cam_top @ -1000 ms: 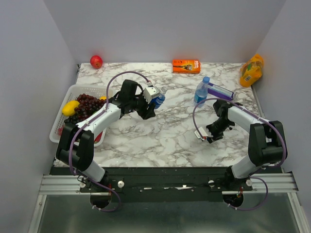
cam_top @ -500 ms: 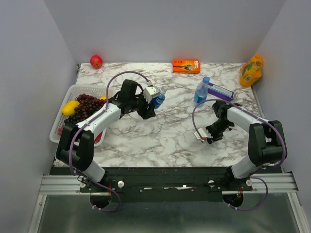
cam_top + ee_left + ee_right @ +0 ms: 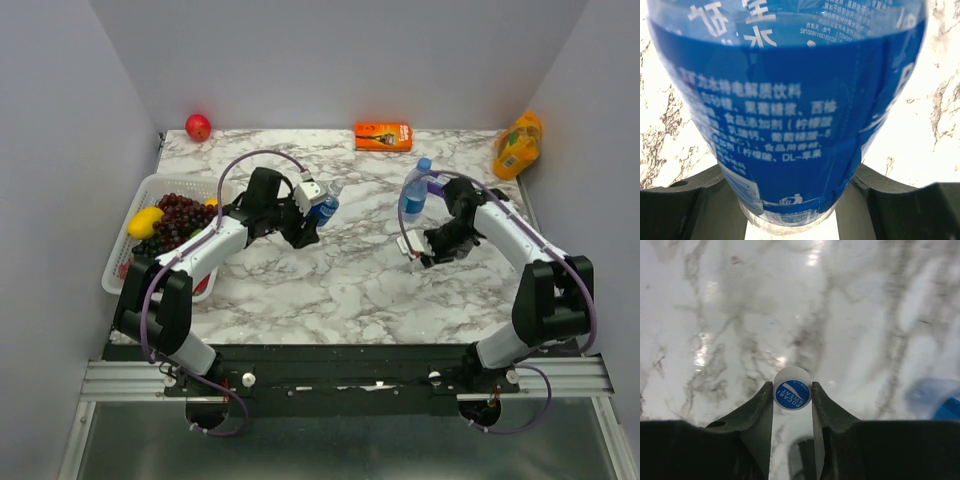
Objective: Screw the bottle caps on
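Carry step: right tool pinches cap between its tips, left tool clamps bottle; next, seat cap squarely on the neck.

bottle: clear glossy plastic | cap: smooth plastic | table: glossy marble-look

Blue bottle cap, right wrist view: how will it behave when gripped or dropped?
Probably light: the bottle cap looks tiny in the right gripper. Smooth and round, pinched at its rim, it could slip. Dropped, it may roll.
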Tool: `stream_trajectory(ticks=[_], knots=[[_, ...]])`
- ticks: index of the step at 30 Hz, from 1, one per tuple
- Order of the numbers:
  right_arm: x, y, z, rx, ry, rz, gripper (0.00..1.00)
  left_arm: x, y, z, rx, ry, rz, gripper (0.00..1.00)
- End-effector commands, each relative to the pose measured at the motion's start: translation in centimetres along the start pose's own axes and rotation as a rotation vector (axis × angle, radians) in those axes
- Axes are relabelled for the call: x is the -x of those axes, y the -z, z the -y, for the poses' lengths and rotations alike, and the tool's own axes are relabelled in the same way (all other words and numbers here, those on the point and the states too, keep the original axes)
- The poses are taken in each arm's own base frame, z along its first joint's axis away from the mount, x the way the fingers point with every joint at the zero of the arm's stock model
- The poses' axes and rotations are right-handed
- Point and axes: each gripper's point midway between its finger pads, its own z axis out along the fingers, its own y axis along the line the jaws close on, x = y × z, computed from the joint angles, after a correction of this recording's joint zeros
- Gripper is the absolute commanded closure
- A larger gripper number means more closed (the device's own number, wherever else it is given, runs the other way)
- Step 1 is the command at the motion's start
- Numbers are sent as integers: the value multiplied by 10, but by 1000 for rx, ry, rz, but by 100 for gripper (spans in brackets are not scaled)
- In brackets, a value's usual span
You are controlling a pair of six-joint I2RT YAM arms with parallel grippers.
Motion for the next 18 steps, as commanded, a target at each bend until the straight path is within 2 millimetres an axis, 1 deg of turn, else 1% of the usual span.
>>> stream_trajectory(ticks=[1,2,3,4,5,6,7,8,9,10,11,12,13,14,15,18], knots=[[73,68,35,-151,-127,175,76,0,9,15,-37,-118,70,100],[87,75,35,-149,-170,193,76,-3,4,21,-43,-156,97,100],[103,94,41,-178,-164,201,76,-1,2,25,-43,-180,117,100],[114,102,41,-186,-175,207,76,2,2,30,-49,-198,137,100],[135,105,37,-171,-199,230,76,8,-3,39,-63,-227,165,100],[153,119,39,-191,-189,252,76,11,-4,45,-77,-235,178,100],[169,125,36,-192,-188,285,76,16,-6,54,-97,-250,196,100],[187,126,31,-174,-212,314,76,17,-8,59,-103,-269,213,100],[197,129,32,-182,-210,333,76,18,-12,72,-126,-292,221,100],[210,134,30,-192,-206,358,76,19,-13,77,-128,-305,227,100],[222,133,27,-177,-232,381,76,19,-15,82,-135,-317,238,100],[231,134,32,-198,-219,400,76,20,-17,93,-156,-328,247,100],[235,133,32,-201,-224,407,76,21,-17,97,-162,-331,256,100],[244,132,31,-197,-239,422,76,21,-18,100,-166,-319,260,100],[250,134,36,-216,-224,437,75,20,-19,102,-172,-312,256,100],[256,129,40,-212,-212,425,75,20,-18,110,-192,-312,265,100]])
